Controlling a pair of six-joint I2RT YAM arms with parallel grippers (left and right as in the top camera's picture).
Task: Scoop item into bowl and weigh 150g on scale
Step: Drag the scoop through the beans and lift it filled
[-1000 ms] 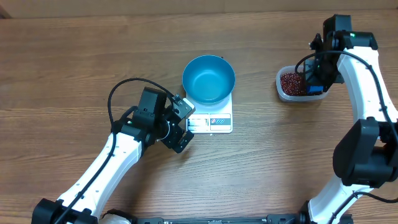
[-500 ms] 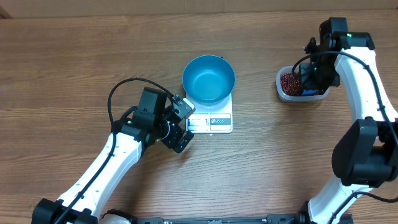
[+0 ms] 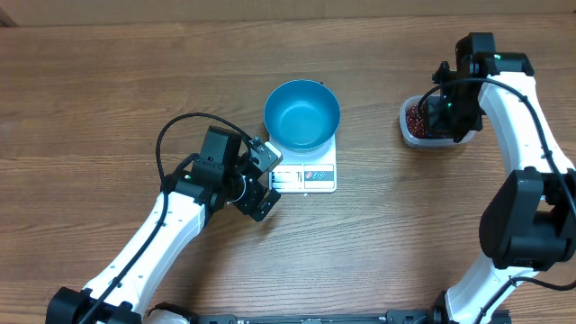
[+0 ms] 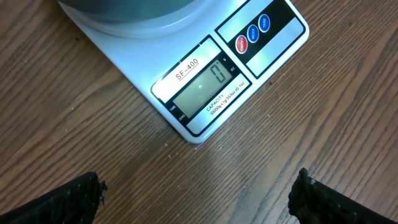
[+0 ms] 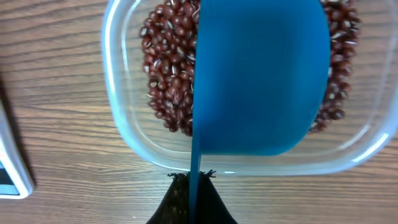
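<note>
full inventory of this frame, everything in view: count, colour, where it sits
bowl: one, bright blue, empty, standing on the scale at table centre
scale: one, white, under the bowl, display strip toward the robot, reading zero
tub: one, clear plastic, right of the scale, apart from it
beans: many, dark red-brown, loose heap inside the tub
scoop: one, blue, over the beans in the tub
table: one, brown wood grain, under everything
left pincer: one, black, open, empty, just in front of the scale's display corner
right pincer: one, black, shut on the scoop's handle, at the tub
</note>
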